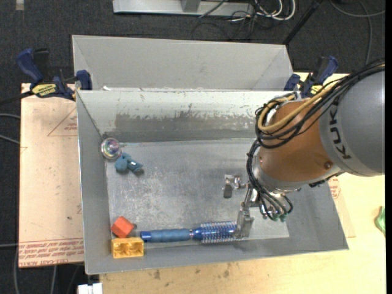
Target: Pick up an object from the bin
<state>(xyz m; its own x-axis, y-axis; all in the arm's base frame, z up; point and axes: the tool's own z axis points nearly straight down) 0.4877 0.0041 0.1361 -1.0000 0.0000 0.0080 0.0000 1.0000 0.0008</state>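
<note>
Blue brush (184,234) is found lying flat by the near wall of the bin (184,182). Its bristle head ends right at one finger of the gripper (239,206), and the handle runs away from it. The fingers are spread apart with nothing between them. It's judged light, stiff, slightly slick plastic, best pinched across the thin handle, since the bristles would give. It's blue all over with a ribbed head.

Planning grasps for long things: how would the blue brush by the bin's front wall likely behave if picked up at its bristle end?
The brush looks like stiff plastic, so it probably stays straight. Held at the bristle end near the gripper, its long handle would likely droop or swing. The round handle may roll if pushed.
</note>
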